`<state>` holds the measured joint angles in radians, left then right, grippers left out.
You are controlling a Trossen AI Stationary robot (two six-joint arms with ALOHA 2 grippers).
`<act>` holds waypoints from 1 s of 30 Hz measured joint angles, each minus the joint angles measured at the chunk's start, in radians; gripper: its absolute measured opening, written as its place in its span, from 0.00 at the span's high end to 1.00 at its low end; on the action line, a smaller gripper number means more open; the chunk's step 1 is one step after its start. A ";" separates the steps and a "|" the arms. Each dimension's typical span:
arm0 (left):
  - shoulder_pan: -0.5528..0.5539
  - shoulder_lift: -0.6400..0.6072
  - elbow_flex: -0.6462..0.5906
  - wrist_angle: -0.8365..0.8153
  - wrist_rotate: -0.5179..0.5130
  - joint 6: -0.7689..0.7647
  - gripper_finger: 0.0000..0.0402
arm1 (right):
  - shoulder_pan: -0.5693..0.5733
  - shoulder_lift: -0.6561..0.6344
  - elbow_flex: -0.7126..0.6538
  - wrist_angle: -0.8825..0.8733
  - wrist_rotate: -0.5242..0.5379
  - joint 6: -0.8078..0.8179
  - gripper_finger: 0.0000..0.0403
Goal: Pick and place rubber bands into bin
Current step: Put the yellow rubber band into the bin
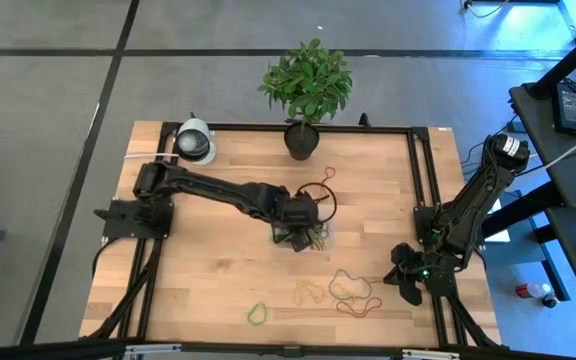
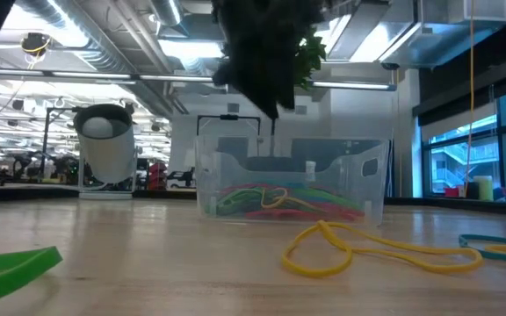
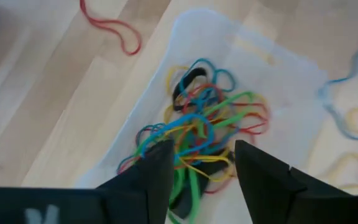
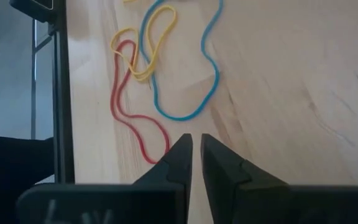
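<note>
Lying in a loose tangle inside the bin [image 3: 291, 74], the rubber bands [image 3: 201, 134] show as thin floppy loops of red, green, blue, yellow and black, piled over one another so that no single direction rules the heap. The bin is a small shallow tray of clear plastic near the middle of the table [image 1: 218, 290], in front of the potted plant [image 1: 306, 85]; in the low view its long side lies across the picture. The left gripper [image 1: 306, 232] hangs right over it, its two dark fingers [image 3: 157, 177] spread with a clear gap between them and nothing held; the tangle shows through that gap, below the tips.

More bands lie loose on the wood at the table's near edge: a green loop [image 1: 258, 314], a yellowish one [image 1: 306, 293], and a cluster of yellow, blue and red loops [image 1: 353, 292] stretched out mostly along the front edge. The right gripper [image 1: 408, 285] waits low over the table's right front corner, just beside that cluster, its fingers drawn to a narrow slit and gripping nothing
</note>
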<state>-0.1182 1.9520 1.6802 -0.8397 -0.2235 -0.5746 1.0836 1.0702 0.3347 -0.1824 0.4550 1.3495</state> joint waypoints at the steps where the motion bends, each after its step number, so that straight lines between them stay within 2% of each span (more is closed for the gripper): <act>1: -0.004 -0.018 0.000 -0.002 0.007 -0.006 0.59 | 0.000 0.000 0.000 0.001 0.009 0.000 0.90; 5: -0.039 -0.085 0.001 -0.014 -0.038 0.003 0.58 | -0.001 0.001 0.000 0.021 0.079 -0.034 0.90; 9: -0.094 -0.133 -0.015 -0.069 -0.113 0.043 0.61 | -0.037 0.030 0.033 0.075 0.077 -0.224 0.90; 15: -0.179 -0.155 -0.121 -0.114 -0.233 -0.016 0.64 | -0.155 0.174 0.202 0.007 0.057 -0.474 0.90; 21: -0.257 -0.156 -0.214 -0.117 -0.262 -0.070 0.63 | -0.279 0.355 0.378 -0.242 -0.134 -0.528 0.85; 25: -0.303 -0.194 -0.285 -0.100 -0.278 -0.111 0.63 | -0.337 0.454 0.431 -0.256 -0.239 -0.562 0.74; 30: -0.371 -0.325 -0.420 -0.086 -0.348 -0.197 0.64 | -0.388 0.536 0.463 -0.249 -0.311 -0.528 0.59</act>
<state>-0.4891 1.6266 1.2604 -0.9254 -0.5714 -0.7714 0.6953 1.6065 0.7974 -0.4315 0.1441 0.8215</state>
